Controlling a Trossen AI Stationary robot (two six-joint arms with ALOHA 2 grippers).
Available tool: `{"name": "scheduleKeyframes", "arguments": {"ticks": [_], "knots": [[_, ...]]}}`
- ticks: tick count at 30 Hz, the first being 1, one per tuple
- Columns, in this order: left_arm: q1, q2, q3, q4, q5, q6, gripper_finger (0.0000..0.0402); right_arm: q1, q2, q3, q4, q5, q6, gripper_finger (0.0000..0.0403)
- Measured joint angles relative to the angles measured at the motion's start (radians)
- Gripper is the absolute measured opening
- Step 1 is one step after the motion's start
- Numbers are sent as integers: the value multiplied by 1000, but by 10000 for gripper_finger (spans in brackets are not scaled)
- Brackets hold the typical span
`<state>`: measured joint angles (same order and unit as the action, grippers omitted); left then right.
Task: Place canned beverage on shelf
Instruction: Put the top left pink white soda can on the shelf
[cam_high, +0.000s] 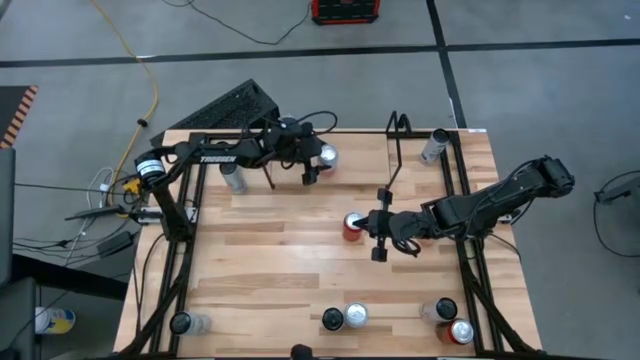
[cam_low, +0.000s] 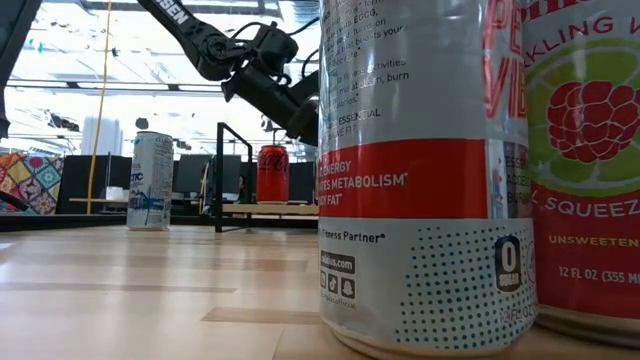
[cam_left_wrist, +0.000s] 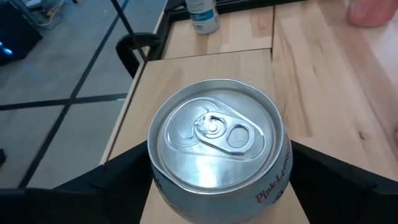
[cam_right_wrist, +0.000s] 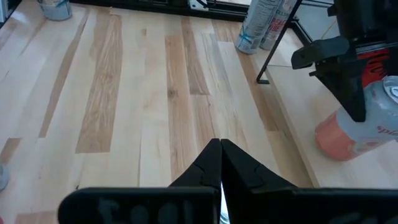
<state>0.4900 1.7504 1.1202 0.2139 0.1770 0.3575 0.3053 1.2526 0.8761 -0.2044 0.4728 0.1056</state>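
A silver can with a pink label (cam_left_wrist: 217, 149) sits between the fingers of my left gripper (cam_high: 318, 160) at the far middle of the table. It also shows in the right wrist view (cam_right_wrist: 351, 127). The shelf (cam_high: 397, 145), a wooden board on black wire legs, stands beneath it, with an upright showing in the low view (cam_low: 220, 175). My right gripper (cam_high: 374, 230) is shut and empty at mid-table, beside a red can (cam_high: 353, 227) that stands upright on the wood. My left gripper pinches the pink-labelled can by its upper side wall (cam_left_wrist: 157, 177), just below the lid, one finger (cam_left_wrist: 121, 174) on each of two opposite sides. The fingers come mostly from the side, tilted partly down. The can is roughly upright; whether its bottom touches the wood, I cannot tell.
Silver cans stand at the far left (cam_high: 233, 178) and far right (cam_high: 433, 147), and several more along the near edge (cam_high: 345, 318) (cam_high: 452, 322) (cam_high: 190, 323). Black tubular rail frames (cam_high: 468, 190) run along both sides. Two cans (cam_low: 420, 170) fill the low view's right.
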Motion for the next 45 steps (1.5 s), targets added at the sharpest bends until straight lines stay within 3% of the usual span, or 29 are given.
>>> {"name": "scheduleKeyframes", "arguments": {"ticks": [21, 30, 34, 38, 41, 45], "knots": [[0, -5, 0, -22, -5, -6, 339, 0, 0, 0, 3, 0, 21, 27], [0, -112, 0, -90, -36, 7, 368, -16, 0, 0, 12, 0, 17, 27], [0, -243, 1, -215, -100, -3, 369, -103, 0, 0, 75, -1, -10, 27], [-7, -369, -9, -349, -90, -97, 369, -232, 0, 0, 178, -10, -81, 27], [-34, -448, -38, -458, -86, -121, 369, -354, 0, 0, 256, -115, -131, 27], [-92, -580, -141, -486, -176, -161, 369, -515, 11, 1, 343, -317, -148, 29]]}}
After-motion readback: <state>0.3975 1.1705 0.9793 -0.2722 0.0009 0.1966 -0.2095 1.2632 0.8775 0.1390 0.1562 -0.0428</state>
